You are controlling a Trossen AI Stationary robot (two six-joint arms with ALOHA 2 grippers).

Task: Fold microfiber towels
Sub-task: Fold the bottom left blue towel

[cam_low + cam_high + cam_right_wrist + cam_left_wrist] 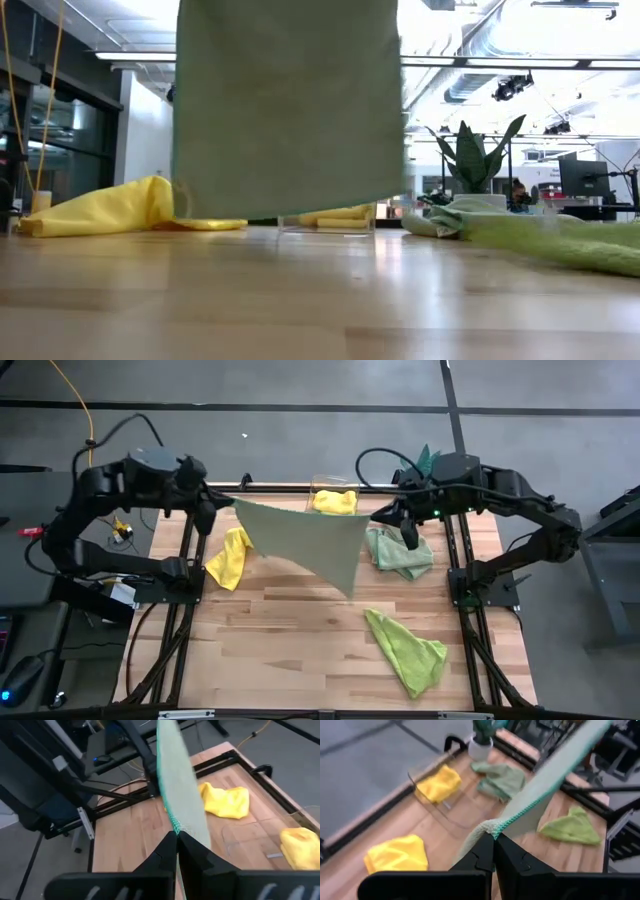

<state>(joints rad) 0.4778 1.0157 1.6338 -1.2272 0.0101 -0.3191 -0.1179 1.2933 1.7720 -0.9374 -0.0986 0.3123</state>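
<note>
Hanging mint towel top cut off in low view, potted plant partly hidden by cloth

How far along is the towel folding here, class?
Done: nothing looks folded. In hand: the left gripper and right gripper are each shut on a corner of the pale green towel, stretched in the air. Left: folding it, plus the crumpled towels lying on the table.

Pale mint-green microfiber towel, teal-stitched edge; bright yellow cloth; lime-green cloth; light wood-plank worktop.
</note>
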